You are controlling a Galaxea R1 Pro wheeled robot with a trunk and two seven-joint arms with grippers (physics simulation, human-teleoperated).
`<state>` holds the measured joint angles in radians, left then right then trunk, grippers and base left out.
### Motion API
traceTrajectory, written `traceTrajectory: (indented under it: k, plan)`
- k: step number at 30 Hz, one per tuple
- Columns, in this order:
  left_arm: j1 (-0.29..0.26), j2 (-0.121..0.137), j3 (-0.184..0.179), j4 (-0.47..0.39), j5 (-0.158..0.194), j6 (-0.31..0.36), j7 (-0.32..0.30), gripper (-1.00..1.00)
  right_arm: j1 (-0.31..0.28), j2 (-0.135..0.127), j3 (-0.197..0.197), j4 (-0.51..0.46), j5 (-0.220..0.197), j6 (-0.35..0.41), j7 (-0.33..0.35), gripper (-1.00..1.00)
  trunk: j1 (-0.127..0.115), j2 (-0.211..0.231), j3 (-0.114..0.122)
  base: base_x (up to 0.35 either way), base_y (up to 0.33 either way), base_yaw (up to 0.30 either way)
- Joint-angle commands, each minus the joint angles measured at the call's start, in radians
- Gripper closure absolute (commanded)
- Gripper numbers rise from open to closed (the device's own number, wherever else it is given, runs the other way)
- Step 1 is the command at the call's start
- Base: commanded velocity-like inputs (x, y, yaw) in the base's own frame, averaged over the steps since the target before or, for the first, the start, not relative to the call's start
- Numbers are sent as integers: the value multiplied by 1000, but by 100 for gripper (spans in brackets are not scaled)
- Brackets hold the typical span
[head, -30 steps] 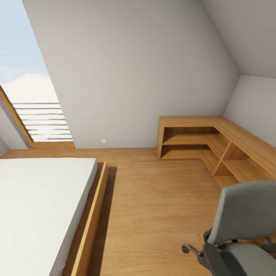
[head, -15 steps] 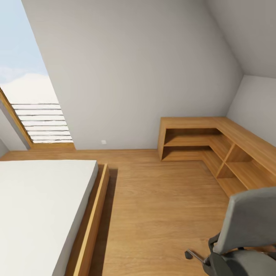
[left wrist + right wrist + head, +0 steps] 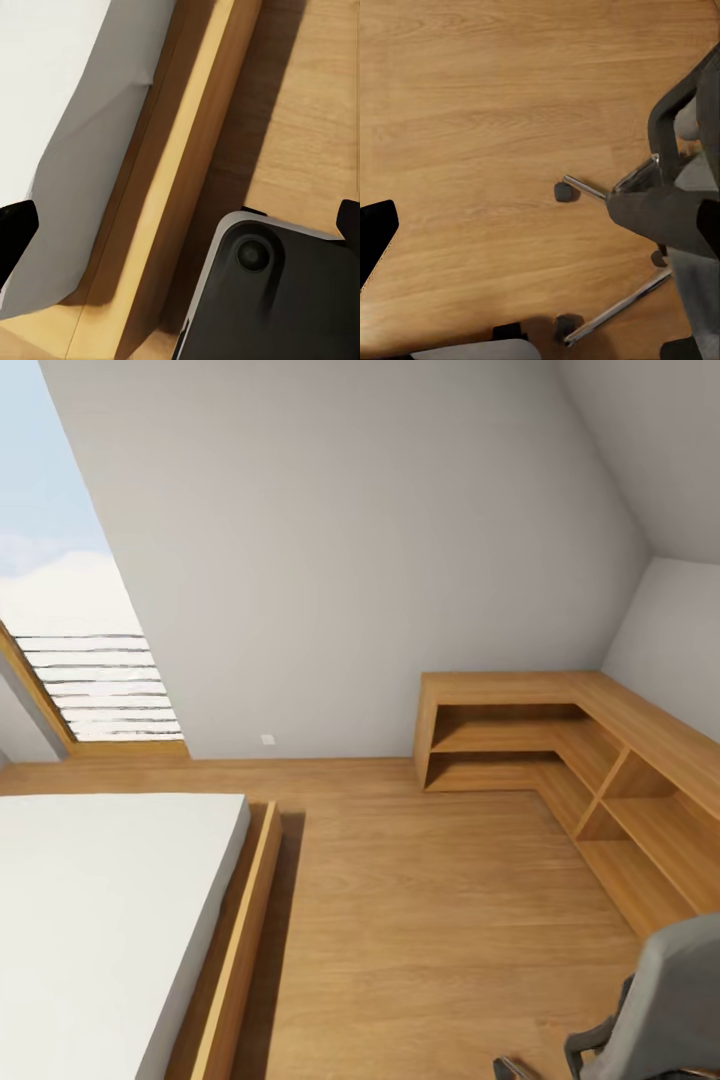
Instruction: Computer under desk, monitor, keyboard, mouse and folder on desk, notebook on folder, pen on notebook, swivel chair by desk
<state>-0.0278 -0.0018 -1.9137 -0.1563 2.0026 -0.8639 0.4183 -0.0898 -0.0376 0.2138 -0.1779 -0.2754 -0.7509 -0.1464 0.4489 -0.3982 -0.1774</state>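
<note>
The swivel chair point(image 3: 672, 1000) is at the lower right corner of the head view, with its grey back on the far side. In the right wrist view its dark armrest point(image 3: 660, 214) and chrome wheeled spokes point(image 3: 615, 306) stand on the wood floor. My right gripper point(image 3: 540, 225) hangs open above that floor beside the chair base, holding nothing. My left gripper point(image 3: 180, 229) is open and empty over the edge of the bed frame point(image 3: 187, 150). The desk, computer, monitor, keyboard, mouse, folder, notebook and pen are out of view.
A low wood-framed bed point(image 3: 235, 950) with a white mattress point(image 3: 100, 920) lies to the left. Light wood corner shelving point(image 3: 600, 760) runs along the right walls. A slanted window point(image 3: 60, 610) is at the far left. Open floor point(image 3: 420, 920) lies between the bed and the shelving.
The whole head view has shifted, so the camera has moved. The chair now sits lower and further right in the picture, and mostly its back shows.
</note>
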Motion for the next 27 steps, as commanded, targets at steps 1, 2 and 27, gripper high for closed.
traceTrajectory:
  k: [1,2,27]
  plan:
    - [-1,0,-8,-2,1,-3,10,-100,-1,-1,9,0,-5,-2,-5,-100,1,-2,-2,321,0,0]
    - [-1,0,-8,-2,1,-3,10,-100,-1,-1,9,0,-5,-2,-5,-100,1,-2,-2,321,0,0]
    - [-1,0,-9,-2,1,-2,10,-100,-1,0,9,0,-4,-2,-5,-100,1,-2,-2,322,0,0]
